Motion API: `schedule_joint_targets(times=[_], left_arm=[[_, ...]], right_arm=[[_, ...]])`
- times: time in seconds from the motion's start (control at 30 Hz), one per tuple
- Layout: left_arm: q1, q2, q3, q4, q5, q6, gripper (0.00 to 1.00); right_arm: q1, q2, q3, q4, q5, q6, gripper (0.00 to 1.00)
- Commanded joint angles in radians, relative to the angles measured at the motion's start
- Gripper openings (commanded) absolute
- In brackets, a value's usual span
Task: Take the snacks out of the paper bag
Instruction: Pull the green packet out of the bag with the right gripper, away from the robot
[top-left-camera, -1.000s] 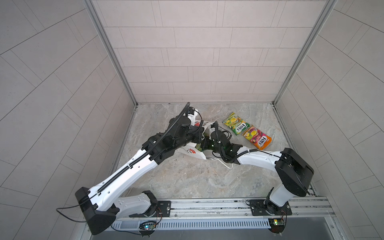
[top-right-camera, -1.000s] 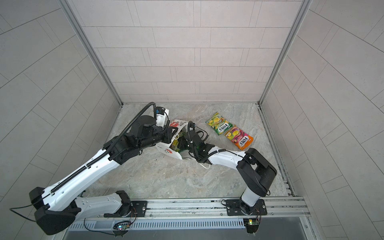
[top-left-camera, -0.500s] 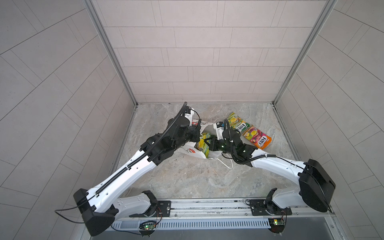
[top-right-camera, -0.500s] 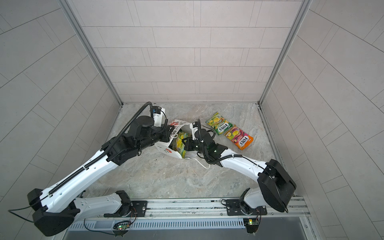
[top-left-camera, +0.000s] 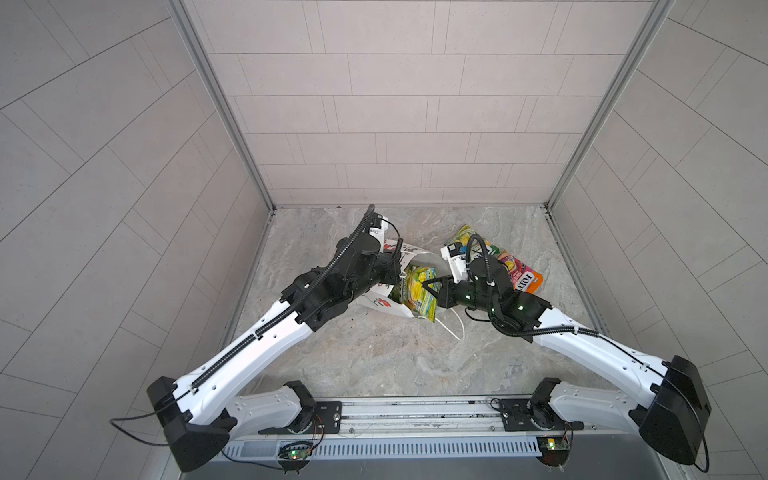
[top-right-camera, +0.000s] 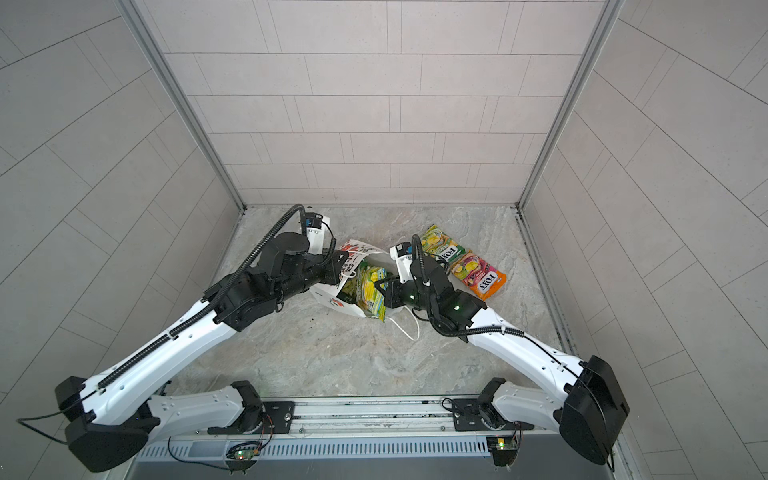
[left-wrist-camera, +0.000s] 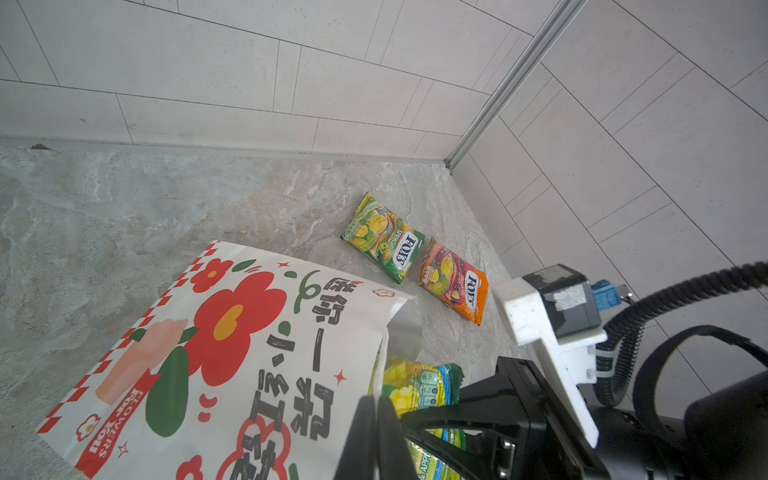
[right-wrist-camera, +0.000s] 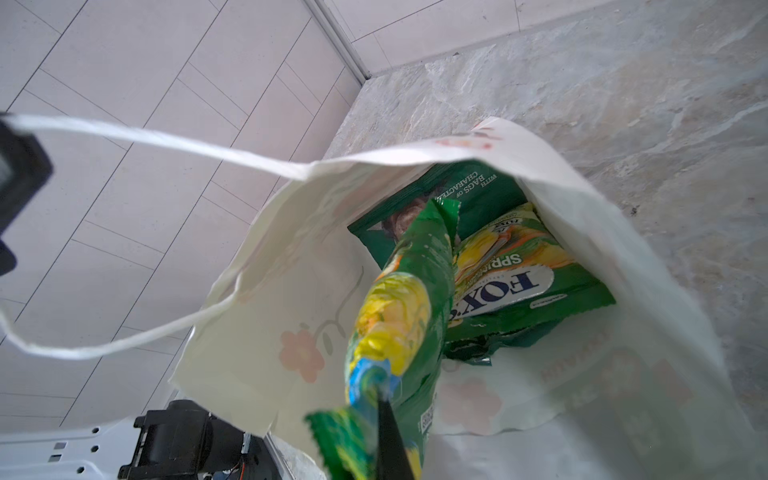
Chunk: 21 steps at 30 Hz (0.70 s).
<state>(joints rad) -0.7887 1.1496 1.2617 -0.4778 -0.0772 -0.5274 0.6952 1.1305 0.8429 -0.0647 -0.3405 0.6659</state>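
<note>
The right pincer (top-left-camera: 428, 286) grips the packet (right-wrist-camera: 395, 324), which we judge light and slippery, by its long side edge; the left pincer (left-wrist-camera: 374, 415) clamps the flimsy paper bag (left-wrist-camera: 249, 332).

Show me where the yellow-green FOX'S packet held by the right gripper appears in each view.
Both top views: yellow-green FOX'S packet in the centre, at the mouth of the paper bag, pinched by the right gripper.
Left wrist: packet peeking past the bag's rim.
Right wrist: packet in the centre, half out of the bag.
Shared landmark: the white paper bag.

The dark green crisp bag (right-wrist-camera: 478, 191) lies mostly hidden inside the paper bag (right-wrist-camera: 291, 270).
</note>
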Motion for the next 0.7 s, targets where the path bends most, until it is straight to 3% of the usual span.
schedule_joint_targets(times=[0.0,0.37,0.67], left_arm=[[-0.006,-0.024,-0.006,0.004,-0.021,-0.005,0.0],[-0.006,-0.022,-0.008,0.008,-0.015,-0.004,0.0],[-0.006,-0.019,-0.009,0.008,-0.013,-0.009,0.0]], right_arm=[[-0.006,-0.053,0.023,-0.044,-0.041,-0.042,0.0],[-0.028,-0.178,0.084,-0.183,-0.058,-0.099,0.0],[-0.067,-0.352,0.1,-0.264,0.025,-0.16,0.0]])
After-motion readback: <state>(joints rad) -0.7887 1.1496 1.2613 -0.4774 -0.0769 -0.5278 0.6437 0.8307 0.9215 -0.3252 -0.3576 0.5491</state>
